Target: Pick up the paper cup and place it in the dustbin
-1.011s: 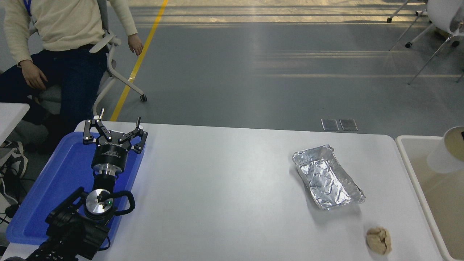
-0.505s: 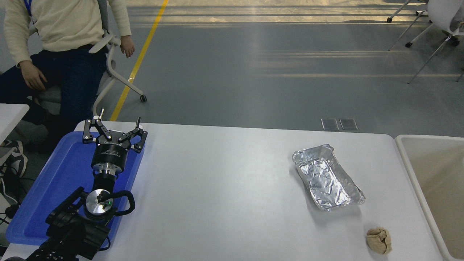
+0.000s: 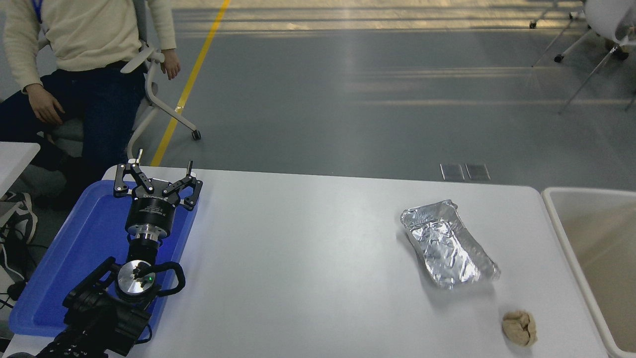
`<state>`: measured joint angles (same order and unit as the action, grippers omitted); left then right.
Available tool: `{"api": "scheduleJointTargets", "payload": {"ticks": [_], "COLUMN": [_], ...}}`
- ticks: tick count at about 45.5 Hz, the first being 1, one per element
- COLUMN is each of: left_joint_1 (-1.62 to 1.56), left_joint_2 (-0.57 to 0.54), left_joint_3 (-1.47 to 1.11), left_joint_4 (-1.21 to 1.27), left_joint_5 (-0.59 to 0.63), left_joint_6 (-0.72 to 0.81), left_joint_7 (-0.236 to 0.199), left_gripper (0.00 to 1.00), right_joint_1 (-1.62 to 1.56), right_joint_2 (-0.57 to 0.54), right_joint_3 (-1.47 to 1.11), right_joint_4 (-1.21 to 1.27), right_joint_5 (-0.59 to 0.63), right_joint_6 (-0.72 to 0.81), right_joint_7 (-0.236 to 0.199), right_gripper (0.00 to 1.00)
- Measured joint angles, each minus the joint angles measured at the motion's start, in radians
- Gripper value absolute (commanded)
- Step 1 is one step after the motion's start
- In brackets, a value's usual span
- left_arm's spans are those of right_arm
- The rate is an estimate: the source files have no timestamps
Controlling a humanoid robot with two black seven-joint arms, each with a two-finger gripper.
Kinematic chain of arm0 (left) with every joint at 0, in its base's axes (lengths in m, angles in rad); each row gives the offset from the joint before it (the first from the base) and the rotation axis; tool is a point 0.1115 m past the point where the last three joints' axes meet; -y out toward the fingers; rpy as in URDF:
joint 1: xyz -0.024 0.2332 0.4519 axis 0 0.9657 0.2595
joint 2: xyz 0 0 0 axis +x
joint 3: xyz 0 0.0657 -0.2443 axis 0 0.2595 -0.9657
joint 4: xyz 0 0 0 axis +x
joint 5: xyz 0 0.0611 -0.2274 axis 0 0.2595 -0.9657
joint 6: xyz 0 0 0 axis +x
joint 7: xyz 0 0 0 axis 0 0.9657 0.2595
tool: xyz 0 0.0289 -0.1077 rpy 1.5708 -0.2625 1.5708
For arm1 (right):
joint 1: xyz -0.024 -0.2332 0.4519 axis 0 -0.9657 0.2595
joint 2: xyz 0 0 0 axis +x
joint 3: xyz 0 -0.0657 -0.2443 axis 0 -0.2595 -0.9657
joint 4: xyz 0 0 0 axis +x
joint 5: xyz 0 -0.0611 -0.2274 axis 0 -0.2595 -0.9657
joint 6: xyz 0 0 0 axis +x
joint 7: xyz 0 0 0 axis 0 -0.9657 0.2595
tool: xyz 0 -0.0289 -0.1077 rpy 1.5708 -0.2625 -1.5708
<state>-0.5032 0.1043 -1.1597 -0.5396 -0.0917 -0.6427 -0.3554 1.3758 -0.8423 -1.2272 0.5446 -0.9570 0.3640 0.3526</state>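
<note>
Head view, quick count: 1 left gripper (image 3: 158, 170) parked w/ fingers spread wide, holding nothing, over 1 blue tray (image 3: 74, 258) at the table's (image 3: 298, 268) left end. Right arm out of shot. 1 crumpled foil tray (image 3: 447, 243), 1 tan paper wad (image 3: 519, 328) near it. 1 dustbin (image 3: 559, 223) at right edge; paper cup not visible anywhere. 1 seated person (image 3: 74, 54) far left. No legible writing.

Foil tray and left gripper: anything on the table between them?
Nothing. In the head view the white table is bare from the left gripper, parked over the blue tray, across to the foil tray.
</note>
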Motion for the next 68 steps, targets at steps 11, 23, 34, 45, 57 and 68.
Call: {"api": "scheduleJointTargets", "payload": {"ticks": [11,23,34,45,57,68], "left_joint_1": [0.000,0.000,0.000,0.000,0.000,0.000], "left_joint_2": [0.000,0.000,0.000,0.000,0.000,0.000], "left_joint_3": [0.000,0.000,0.000,0.000,0.000,0.000], "left_joint_4": [0.000,0.001,0.001,0.001,0.001,0.001], "left_joint_5": [0.000,0.000,0.000,0.000,0.000,0.000], "left_joint_6": [0.000,0.000,0.001,0.002,0.002,0.002], "left_joint_7": [0.000,-0.001,-0.002,-0.002,-0.002,-0.002], "left_gripper": [1.00,1.00,1.00,1.00,1.00,1.00], "right_joint_1": [-0.355,-0.588,-0.684,-0.725,-0.740,-0.742], "right_joint_2": [0.101,0.192,0.246,0.275,0.287,0.289], "right_joint_3": [0.043,0.063,0.092,0.142,0.186,0.212], "right_joint_4": [-0.297,-0.443,-0.486,-0.498,-0.510,-0.517], "right_joint_5": [0.181,0.352,0.428,0.451,0.462,0.477], "right_joint_6": [-0.065,-0.134,-0.179,-0.215,-0.232,-0.237], "right_joint_7": [0.036,0.039,0.029,0.017,0.012,0.010], "right_gripper": [0.00,0.00,0.00,0.41,0.95,0.97]}}
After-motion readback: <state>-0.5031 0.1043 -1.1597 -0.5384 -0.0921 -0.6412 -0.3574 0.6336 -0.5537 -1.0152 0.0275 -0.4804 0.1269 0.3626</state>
